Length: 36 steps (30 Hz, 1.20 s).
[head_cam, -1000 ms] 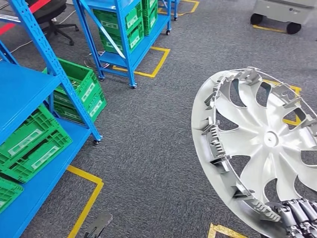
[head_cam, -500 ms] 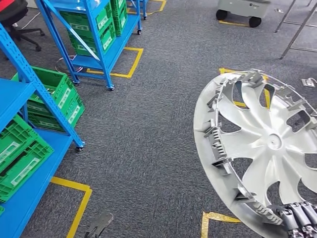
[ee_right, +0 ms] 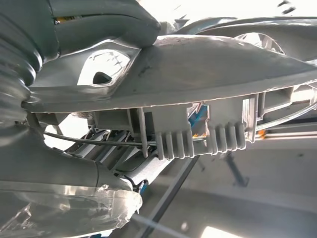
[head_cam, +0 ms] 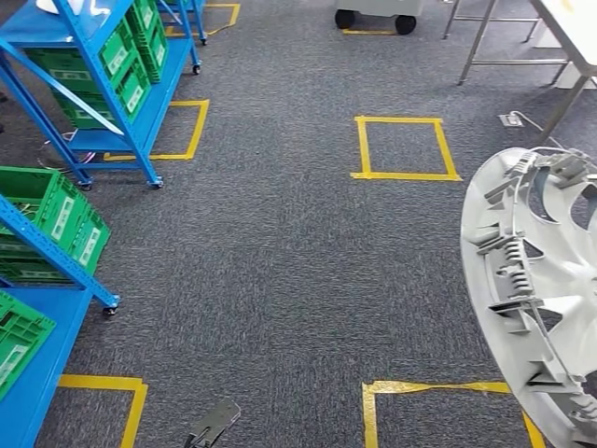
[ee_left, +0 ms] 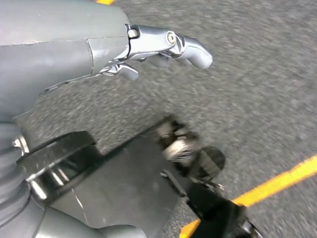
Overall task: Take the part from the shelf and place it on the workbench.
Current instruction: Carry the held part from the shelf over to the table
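While right hand (ee_right: 85,99) grips the wheel cover (head_cam: 542,280), left hand (ee_left: 123,49) hangs spread above carpet (head_cam: 296,261).

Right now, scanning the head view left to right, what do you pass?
Blue shelf with green crates → closed yellow tape square on the carpet → silver wheel cover at the right edge, held by the right hand.

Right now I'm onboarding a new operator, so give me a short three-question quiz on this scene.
1. True or false: the round silver plastic wheel cover lies flat on the grey carpet.
2. Which hand holds it: A left hand, B right hand?
3. What colour are the crates on the blue metal shelving?

Key: 1 false, it is held up off the floor; 2 B; 3 green.
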Motion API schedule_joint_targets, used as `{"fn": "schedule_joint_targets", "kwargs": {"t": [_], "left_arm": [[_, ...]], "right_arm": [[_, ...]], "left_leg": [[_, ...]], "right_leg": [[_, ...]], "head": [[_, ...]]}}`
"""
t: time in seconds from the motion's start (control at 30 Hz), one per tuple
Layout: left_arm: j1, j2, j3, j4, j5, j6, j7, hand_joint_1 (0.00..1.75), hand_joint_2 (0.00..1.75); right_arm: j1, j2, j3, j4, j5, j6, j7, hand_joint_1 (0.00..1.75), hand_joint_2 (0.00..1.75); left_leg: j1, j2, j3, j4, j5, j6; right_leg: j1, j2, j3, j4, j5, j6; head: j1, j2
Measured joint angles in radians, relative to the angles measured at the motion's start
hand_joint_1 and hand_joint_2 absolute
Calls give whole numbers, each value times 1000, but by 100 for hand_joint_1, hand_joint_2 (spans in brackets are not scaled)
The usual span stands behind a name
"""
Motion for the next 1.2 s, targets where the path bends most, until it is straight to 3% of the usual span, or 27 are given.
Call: {"fn": "schedule_joint_targets", "kwargs": {"t": [0.03, 0.1, 0.17, 0.23, 0.3, 0.37, 0.4, 0.43, 0.53, 0.6, 0.67, 0.73, 0.77, 0.83, 0.9, 0.93, 1.0, 1.07, 1.13, 1.2], "left_arm": [[-2, -4, -1, 0, 0, -1, -1, 0, 175], [-6, -12, -2, 0, 0, -2, -2, 0, 175], [-9, -19, -3, 0, 0, -2, -2, 0, 175], [-13, -25, -6, 0, 0, -3, -4, 0, 175], [-15, -27, -7, 0, 1, -1, -7, 0, 175], [-11, -25, -6, 0, 3, 3, -9, 0, 175], [-10, -24, -6, 0, 5, 5, -10, 0, 175], [-10, -23, -6, 0, 6, 7, -11, 0, 175], [-11, -24, -6, 0, 10, 9, -15, 0, 175], [-10, -24, -6, 0, 13, 10, -16, 0, 175], [-9, -25, -4, 0, 21, 10, -19, 0, 175], [-8, -21, 1, -1, 36, 10, -27, 0, 175], [-5, -16, 6, -1, 45, 8, -32, 0, 175], [7, 0, 20, -1, 65, 5, -46, 0, 175], [25, 16, 36, -1, 79, 4, -59, 0, 175], [32, 24, 44, -1, 84, 4, -64, 0, 175], [38, 37, 56, -1, 88, 4, -70, 0, 175], [38, 45, 65, -1, 89, 3, -71, 0, 175], [41, 48, 72, -1, 88, 1, -71, 0, 175], [43, 50, 77, -1, 88, 0, -71, 0, 175]], "right_arm": [[1, 0, -11, 0, -2, 0, 0, 175, 175], [3, 0, -26, 0, -3, 0, -2, 175, 175], [8, 0, -40, 0, -3, 0, -3, 175, 175], [10, 0, -52, 0, -4, 0, -4, 175, 175], [6, 0, -60, 0, -5, 0, -7, 175, 175], [2, 0, -63, 0, -7, 0, -9, 175, 175], [2, 0, -67, 0, -10, 0, -9, 175, 175], [2, 0, -71, 0, -14, 0, -9, 175, 175], [-4, 0, -87, 0, -23, 0, -6, 175, 175], [-9, 0, -95, 0, -25, 0, -3, 175, 175], [-10, 0, -101, 0, -21, 0, -6, 175, 175], [-10, 1, -99, 0, -2, 0, -16, 175, 175], [-14, 1, -93, 1, 16, 0, -22, 175, 175], [-29, 2, -68, 4, 62, 0, -28, 175, 175], [-48, 3, -33, 12, 104, 0, -28, 175, 175], [-56, 3, -17, 16, 117, 0, -27, 175, 175], [-68, 3, 8, 25, 126, 0, -26, 175, 175], [-79, 3, 22, 32, 127, 0, -25, 175, 175], [-85, 3, 31, 36, 128, 0, -24, 175, 175], [-85, 3, 37, 40, 129, 0, -24, 175, 175]], "left_leg": [[5, -28, 27, -61, 22, 0], [9, -66, 49, -117, 30, 4], [7, -49, 47, -121, 31, 20], [7, -23, 47, -126, 37, 35], [4, 4, 47, -128, 39, 43], [-2, 36, 47, -127, 38, 47], [-4, 51, 48, -127, 37, 48], [-5, 64, 48, -127, 36, 48], [-9, 95, 55, -126, 29, 41], [-13, 110, 58, -125, 26, 33], [-13, 127, 60, -127, 25, 24], [-10, 108, 54, -110, 9, 13], [-9, 85, 38, -76, -13, 8], [-7, 44, -24, 49, -73, 4], [-7, 34, -79, 147, -98, 2], [-7, 32, -84, 147, -81, 2], [-4, 15, -42, 44, -8, 2], [3, -38, 12, -79, 42, 2], [5, -64, 30, -120, 47, 8], [3, -40, 29, -122, 50, 21]], "right_leg": [[-1, 14, -5, 6, 0, 5], [-3, 40, -18, 12, 4, 19], [-8, 61, -30, 9, 12, 34], [-6, 28, -50, 36, -4, 43], [-2, -40, -98, 139, -62, 48], [-3, -72, -149, 259, -115, 52], [-4, -78, -156, 282, -119, 52], [-4, -83, -143, 267, -105, 51], [2, -122, -31, 84, -33, 42], [10, -141, 6, 20, -22, 31], [14, -123, 4, 15, -19, 18], [11, -104, 4, 7, -13, 5], [8, -94, 5, 2, -10, -1], [6, -72, 3, 0, -7, -9], [5, -43, 1, 0, -5, -12], [5, -29, 1, 0, -5, -11], [3, -4, 1, 2, -3, -7], [4, 16, -5, 10, -3, 2], [3, 35, -15, 15, -1, 13], [-1, 45, -27, 14, 2, 24]], "head": [[-1, 0], [-2, 0], [-2, 0], [6, 0], [18, 0], [21, 0], [21, 0], [21, 0], [21, 0], [20, 0], [19, 0], [18, 0], [18, 0], [16, 0], [15, 0], [15, 0], [15, 0], [15, 0], [14, 0], [14, 0]]}}
